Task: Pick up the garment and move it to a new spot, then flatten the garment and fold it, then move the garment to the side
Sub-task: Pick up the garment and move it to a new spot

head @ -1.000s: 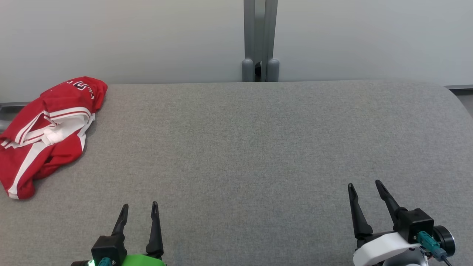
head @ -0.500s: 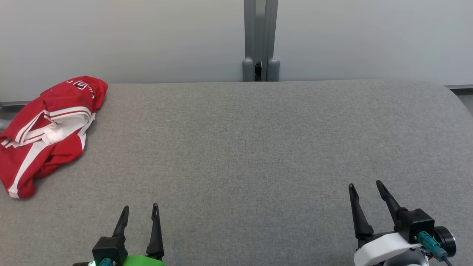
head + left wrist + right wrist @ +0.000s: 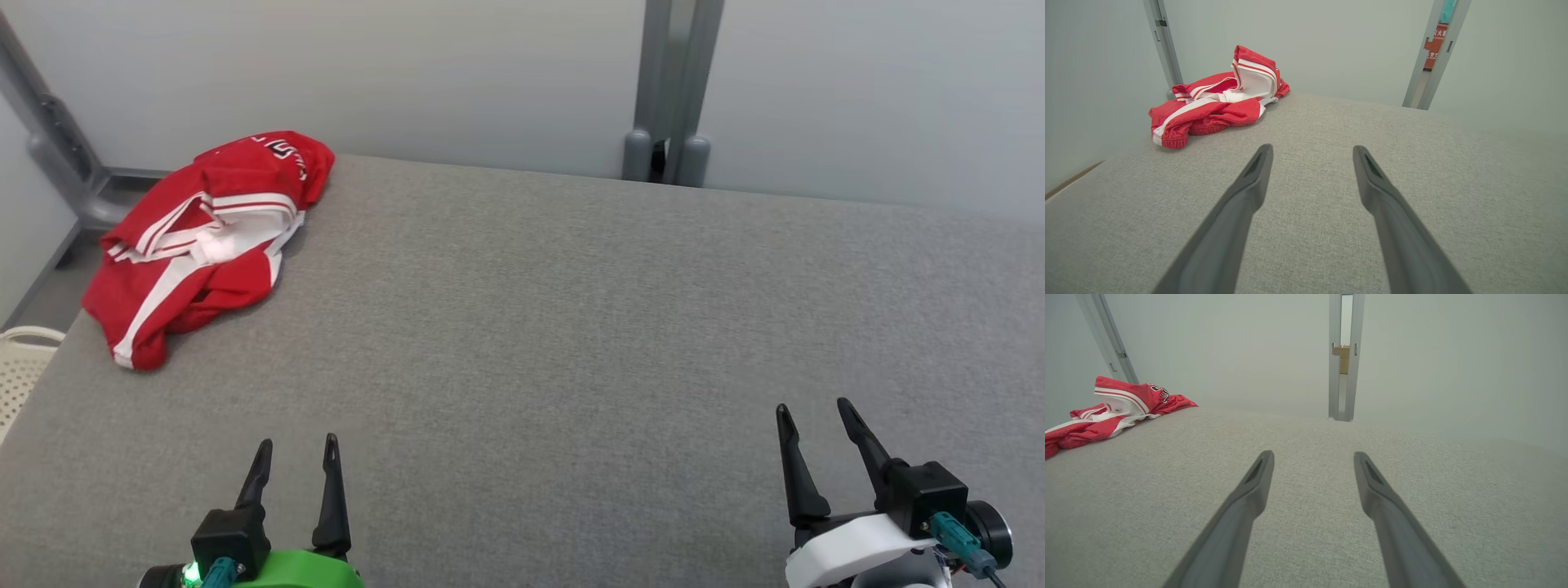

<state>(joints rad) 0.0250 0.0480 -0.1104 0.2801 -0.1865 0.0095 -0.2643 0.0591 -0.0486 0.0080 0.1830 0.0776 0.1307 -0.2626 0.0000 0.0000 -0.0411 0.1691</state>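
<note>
A crumpled red garment with white stripes (image 3: 208, 245) lies bunched at the far left corner of the grey table (image 3: 571, 327). The left wrist view has the garment (image 3: 1220, 102) ahead and to the left; in the right wrist view the garment (image 3: 1114, 412) sits far off at the left edge. My left gripper (image 3: 298, 449) hovers near the front edge at lower left, open and empty, well short of the garment. At lower right my right gripper (image 3: 812, 412) is open too, with nothing between its fingers.
Pale wall panels stand behind the table, joined by a grey post (image 3: 669, 90). Another grey post (image 3: 57, 139) slants at the far left corner. A white perforated basket (image 3: 20, 367) sits below the table's left edge.
The head camera has turned left, so the whole picture shifted right and the garment and the table's left edge show more fully. Both grippers have moved slightly left over the table.
</note>
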